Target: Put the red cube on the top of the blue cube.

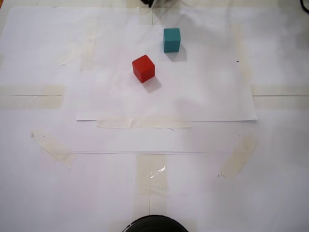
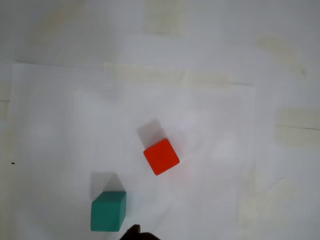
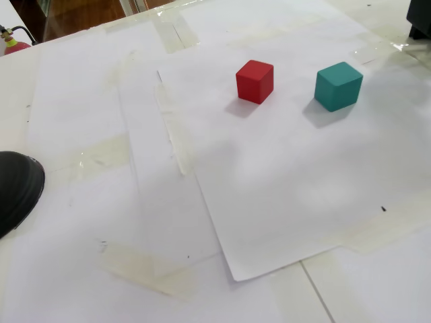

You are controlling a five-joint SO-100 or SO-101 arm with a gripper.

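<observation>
In a fixed view from above, the red cube [image 1: 143, 68] sits on a white paper sheet [image 1: 203, 92] taped to the tabletop [image 1: 38, 193], a little above the frame's centre. The blue cube [image 1: 171, 39] stands up and to the right of it, near but apart, both resting flat on the paper. Strips of pale tape [image 1: 142, 123] hold the sheet's lower edge. A dark rounded object [image 1: 154, 224] pokes in at the bottom edge, and only a dark scrap of my arm shows at the top edge.

In my wrist view, the red cube [image 2: 161, 156] lies just below the middle of the frame, turned cornerwise. The blue cube [image 2: 108, 211] is lower left, apart from it. A small dark tip of my gripper [image 2: 137, 233] enters at the bottom edge just right of the blue cube; I cannot tell whether the gripper is wide or narrow.

In another fixed view from the side, the red cube [image 3: 254, 81] is upper centre and the blue cube [image 3: 337, 85] is to its right, with bare paper between them. A dark rounded object [image 3: 17, 190] sits at the left edge.
</observation>
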